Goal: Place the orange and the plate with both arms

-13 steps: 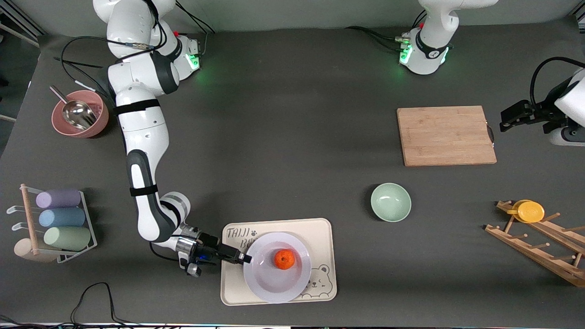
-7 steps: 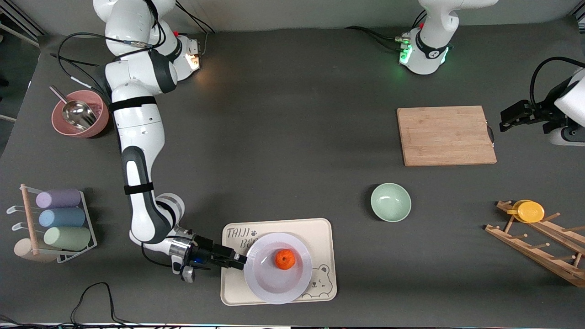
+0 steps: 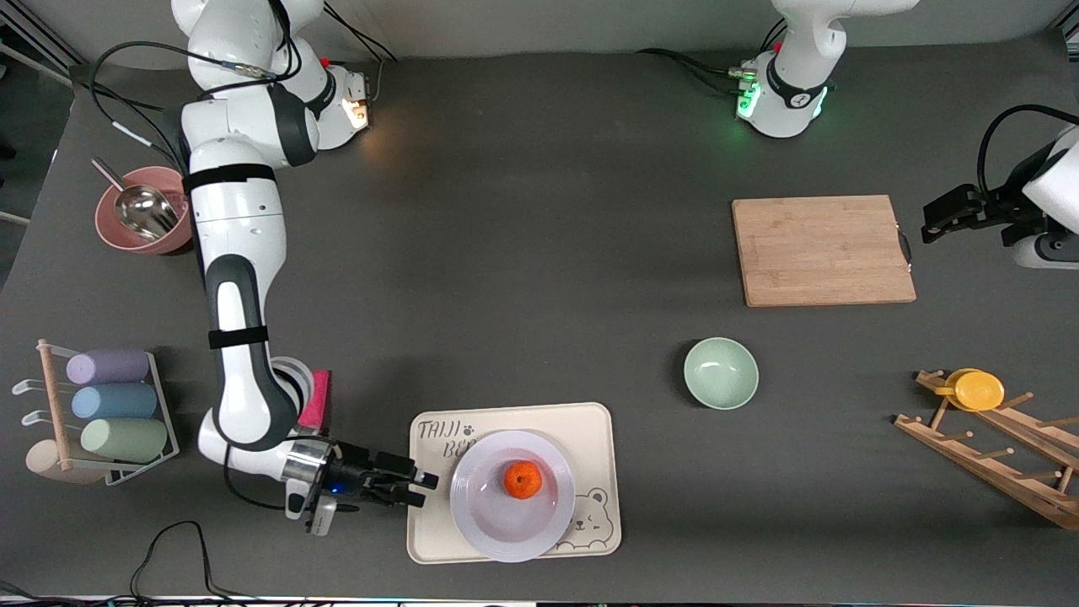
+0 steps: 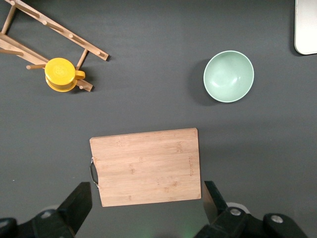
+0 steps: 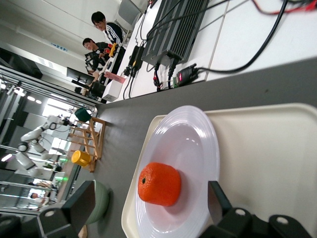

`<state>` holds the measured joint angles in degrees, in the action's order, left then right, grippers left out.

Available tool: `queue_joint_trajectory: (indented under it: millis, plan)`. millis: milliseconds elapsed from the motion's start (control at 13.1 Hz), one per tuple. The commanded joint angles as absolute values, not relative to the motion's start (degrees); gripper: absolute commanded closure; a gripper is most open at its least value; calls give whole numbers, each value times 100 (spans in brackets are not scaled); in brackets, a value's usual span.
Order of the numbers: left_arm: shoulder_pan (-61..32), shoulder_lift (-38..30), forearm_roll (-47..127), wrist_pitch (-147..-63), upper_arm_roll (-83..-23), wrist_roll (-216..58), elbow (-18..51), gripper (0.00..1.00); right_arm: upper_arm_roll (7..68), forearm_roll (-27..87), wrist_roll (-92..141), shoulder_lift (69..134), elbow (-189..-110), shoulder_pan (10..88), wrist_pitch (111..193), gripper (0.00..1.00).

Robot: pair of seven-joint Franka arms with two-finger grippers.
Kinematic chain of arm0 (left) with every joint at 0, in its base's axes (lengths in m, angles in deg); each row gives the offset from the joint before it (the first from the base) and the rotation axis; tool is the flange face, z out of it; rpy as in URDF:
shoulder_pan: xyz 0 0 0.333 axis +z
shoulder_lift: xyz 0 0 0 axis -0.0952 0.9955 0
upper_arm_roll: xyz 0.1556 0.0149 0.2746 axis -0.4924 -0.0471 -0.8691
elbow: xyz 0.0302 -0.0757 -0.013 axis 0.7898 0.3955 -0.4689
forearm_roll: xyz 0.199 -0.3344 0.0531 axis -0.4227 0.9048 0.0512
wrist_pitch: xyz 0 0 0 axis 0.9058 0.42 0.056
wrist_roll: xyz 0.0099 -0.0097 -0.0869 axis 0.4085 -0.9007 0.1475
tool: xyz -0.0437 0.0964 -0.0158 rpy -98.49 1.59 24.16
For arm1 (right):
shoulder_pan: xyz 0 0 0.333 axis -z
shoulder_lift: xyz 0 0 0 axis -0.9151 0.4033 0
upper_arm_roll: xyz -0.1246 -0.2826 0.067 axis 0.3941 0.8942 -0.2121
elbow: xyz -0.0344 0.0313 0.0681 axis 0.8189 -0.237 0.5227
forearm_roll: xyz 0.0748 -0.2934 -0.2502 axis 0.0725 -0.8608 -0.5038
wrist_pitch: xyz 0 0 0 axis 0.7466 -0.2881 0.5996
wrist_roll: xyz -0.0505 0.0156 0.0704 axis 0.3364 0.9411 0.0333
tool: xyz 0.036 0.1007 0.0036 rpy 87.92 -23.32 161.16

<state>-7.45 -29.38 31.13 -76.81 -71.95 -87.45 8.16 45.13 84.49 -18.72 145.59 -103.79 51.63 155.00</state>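
Note:
The orange (image 3: 523, 479) lies in the middle of the pale plate (image 3: 497, 531), which rests on the cream bear tray (image 3: 590, 438). My right gripper (image 3: 421, 490) hovers low at the tray's edge toward the right arm's end, open and holding nothing, a short gap away from the plate's rim. The right wrist view shows the orange (image 5: 159, 183) on the plate (image 5: 193, 139) ahead of my right gripper (image 5: 148, 208). My left gripper (image 3: 930, 221) waits open beside the cutting board, and in the left wrist view my left gripper (image 4: 147, 208) holds nothing.
A wooden cutting board (image 3: 822, 249) and a mint-green bowl (image 3: 721, 373) lie toward the left arm's end, with a yellow cup (image 3: 974, 389) on a wooden rack (image 3: 995, 459). A pink bowl (image 3: 147, 211) and a rack of pastel cups (image 3: 110, 405) stand at the right arm's end.
My right gripper has let go of the plate's rim and drawn back toward the right arm's end. Plate and orange stay on the tray. The left arm has not moved.

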Motion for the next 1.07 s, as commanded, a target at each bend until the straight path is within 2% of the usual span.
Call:
queue_joint_trajectory:
  millis: [0,382,841,993]
  plan:
    - [-819,-3044,3086,-7602,-7231,-8691,862,0,4666,7847,-1592,13939,-10985,5092,15511,0]
    - [-819,-3052,3086,-7602,-7231,-8673,862,0,4666,6170,-354,12928,-11890,5075,15467,0]
    - [-828,-3052,3077,-7602,-7222,-8647,862,0,4675,3103,983,10952,-13586,5013,15450,0]
    - [-828,-3044,3077,-7602,-7222,-8647,862,0,4684,2058,1448,10310,-14018,5013,15100,0]
